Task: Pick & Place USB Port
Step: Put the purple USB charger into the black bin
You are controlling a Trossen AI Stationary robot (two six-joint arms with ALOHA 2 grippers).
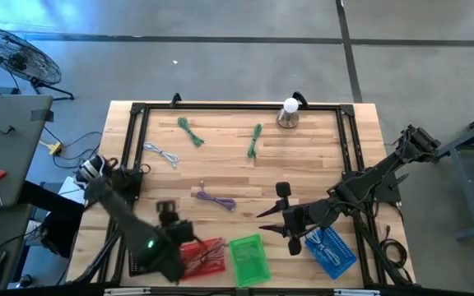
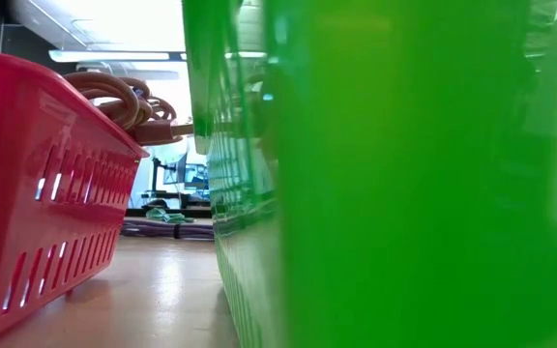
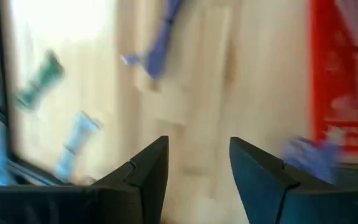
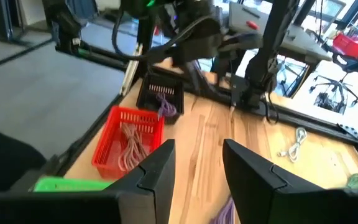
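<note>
Several coiled USB cables lie on the wooden table: a purple one [image 1: 216, 200], two green ones [image 1: 192, 131] [image 1: 254, 141] and a white one [image 1: 161, 154]. My left gripper [image 1: 169, 210] [image 3: 197, 146] is open near the table's near-left corner, beside the red basket [image 1: 202, 256], with bare wood between its fingers. My right gripper [image 1: 271, 222] [image 4: 197, 146] is open too, hovering just right of the purple cable and behind the green basket [image 1: 248, 259]. The red basket holds pale cables [image 4: 129, 146]. A black basket [image 4: 160, 96] has a purple cable [image 4: 166, 107] in it.
A blue basket [image 1: 332, 251] sits under the right arm at the near edge. A lamp with a white bulb [image 1: 289, 113] stands at the far edge. A black frame [image 1: 237, 107] runs around the table. In the low view the green basket [image 2: 404, 174] blocks most of the sight.
</note>
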